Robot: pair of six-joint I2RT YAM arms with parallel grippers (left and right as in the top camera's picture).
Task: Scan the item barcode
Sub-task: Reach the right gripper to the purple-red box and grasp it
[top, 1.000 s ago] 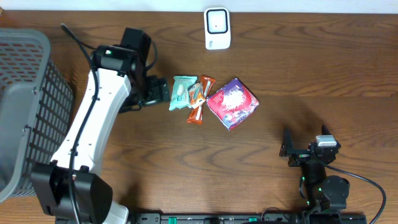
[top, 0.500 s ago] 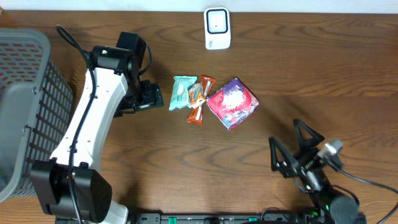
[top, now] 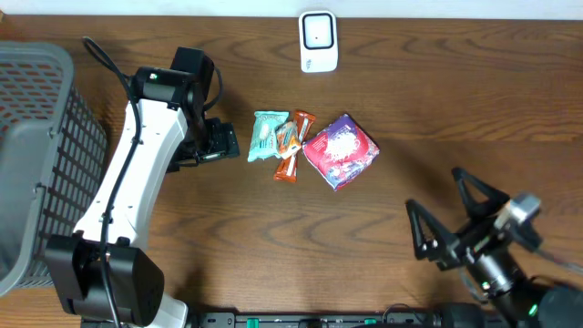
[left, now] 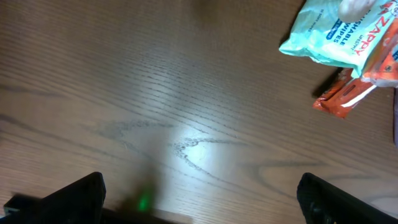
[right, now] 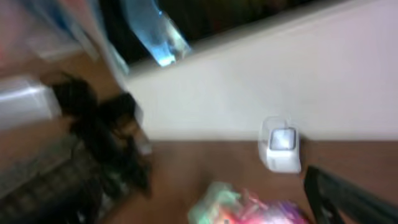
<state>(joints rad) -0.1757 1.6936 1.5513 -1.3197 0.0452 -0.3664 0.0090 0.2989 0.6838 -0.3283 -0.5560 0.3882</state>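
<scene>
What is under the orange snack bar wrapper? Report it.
The orange snack bar wrapper lies partly under one edge of the teal plastic packet; its lower end lies on the brown wooden table. Whether it covers the pink-purple packet cannot be told.

Right wrist view is all motion blur: scanner (right: 281, 148) a white blob, packets (right: 249, 208) smeared and cut by the bottom edge. Left wrist: teal packet (left: 336, 34) and orange bar (left: 348, 93) clipped top-right; only tips of fingers (left: 74, 196) show. Overhead: basket (top: 36, 137) cut off left.
</scene>
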